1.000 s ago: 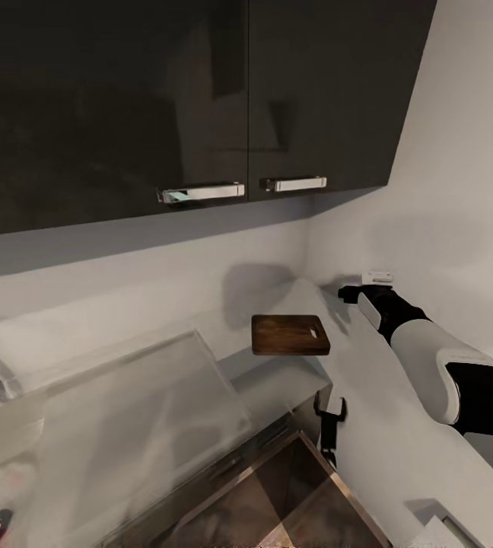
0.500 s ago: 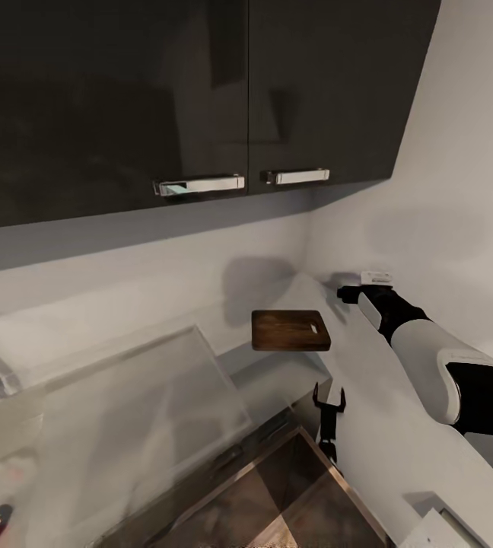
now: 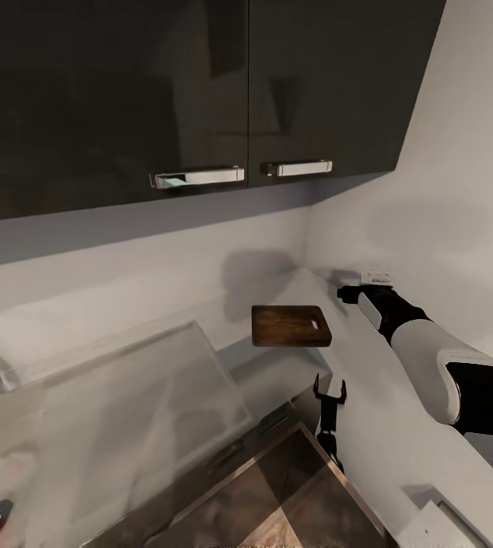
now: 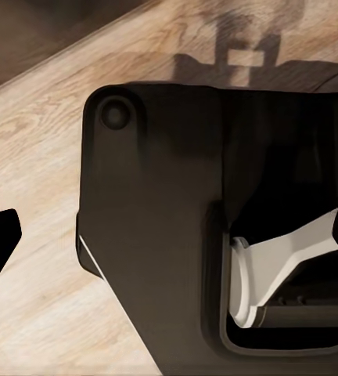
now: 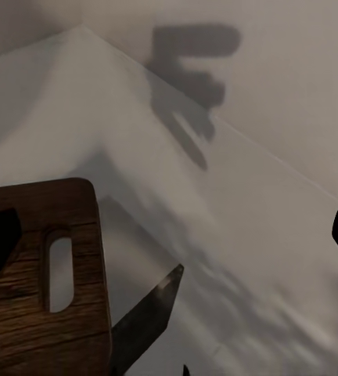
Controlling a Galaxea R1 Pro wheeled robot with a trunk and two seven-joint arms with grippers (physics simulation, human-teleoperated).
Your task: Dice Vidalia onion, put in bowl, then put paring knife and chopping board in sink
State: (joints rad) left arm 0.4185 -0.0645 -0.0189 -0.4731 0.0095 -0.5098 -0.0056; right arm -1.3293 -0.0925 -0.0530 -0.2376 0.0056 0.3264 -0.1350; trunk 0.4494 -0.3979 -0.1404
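Lying mid-frame on the counter (image 3: 277, 377), the board (image 3: 291, 326). Right gripper (image 5: 173, 235) wide; left gripper (image 3: 329, 392) spread.

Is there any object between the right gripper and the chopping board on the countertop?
Nothing visible stands between them. The right gripper hangs near the corner, beside the chopping board, with bare countertop between. A dark pointed bit of cabinet front shows just off the board's handle end.

The right arm (image 3: 429, 358) is reaching forward; the left gripper (image 3: 329, 391) is hanging low, its fingers spread and pointing up.
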